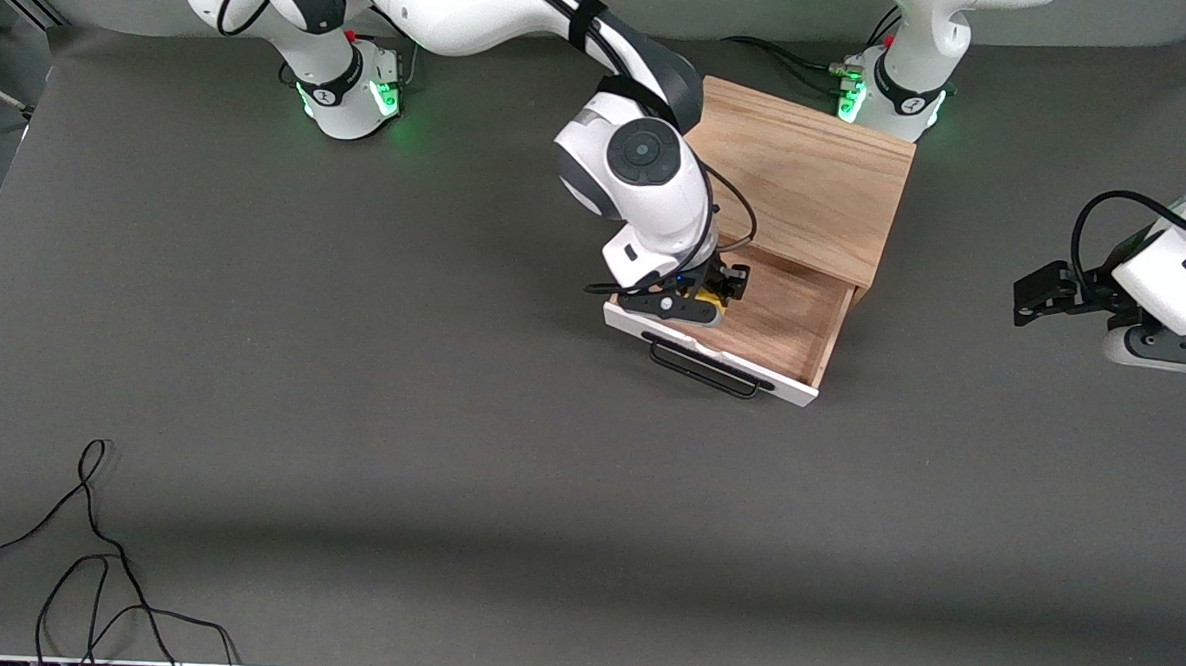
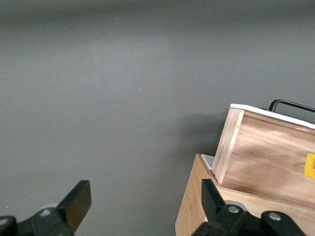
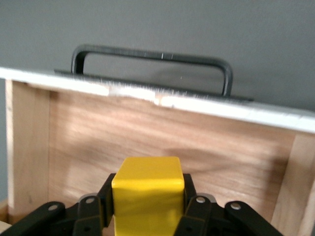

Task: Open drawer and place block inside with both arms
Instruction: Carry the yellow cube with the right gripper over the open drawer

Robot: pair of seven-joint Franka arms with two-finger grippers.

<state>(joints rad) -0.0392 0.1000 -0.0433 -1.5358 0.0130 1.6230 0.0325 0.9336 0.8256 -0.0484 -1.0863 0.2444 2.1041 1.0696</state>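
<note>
Here, the right black two-finger gripper (image 1: 717, 296) clamps the small yellow cube (image 3: 147, 199) inside the pulled-out white-fronted wooden drawer (image 1: 784, 321); the left black gripper (image 2: 142, 206) waits, spread wide.

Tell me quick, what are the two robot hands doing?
Right gripper: shut on the yellow block, over the open drawer.
Left gripper: open, holding nothing, waiting beside the wooden box.
</note>
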